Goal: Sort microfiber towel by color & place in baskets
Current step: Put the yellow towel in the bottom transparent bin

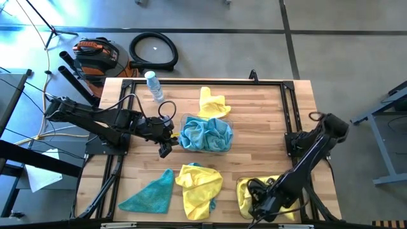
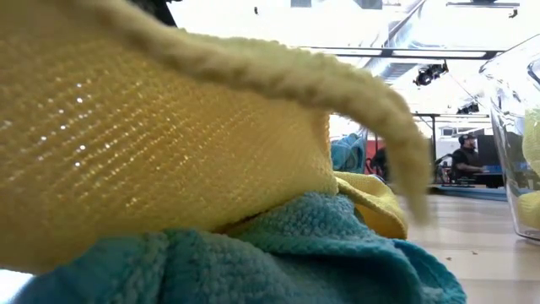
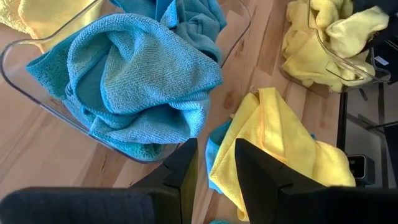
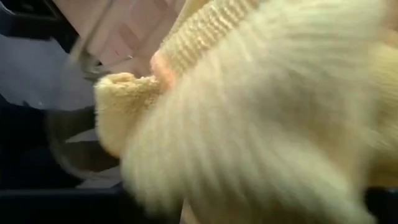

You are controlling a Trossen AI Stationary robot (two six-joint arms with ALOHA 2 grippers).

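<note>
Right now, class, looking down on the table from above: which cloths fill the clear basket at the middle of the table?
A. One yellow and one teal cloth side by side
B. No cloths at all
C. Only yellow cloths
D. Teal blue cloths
D: in the high view the middle basket holds a bunched heap of teal blue cloths, and the left wrist view shows the same teal pile inside its clear wall.

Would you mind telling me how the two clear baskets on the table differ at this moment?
The middle basket holds teal towels; the basket at the near right corner holds yellow towels. The middle basket has the left pincer just beside it, outside its wall, with nothing between its fingers, while the right pincer is down over the corner basket. Both are clear tubs holding one color each.
</note>
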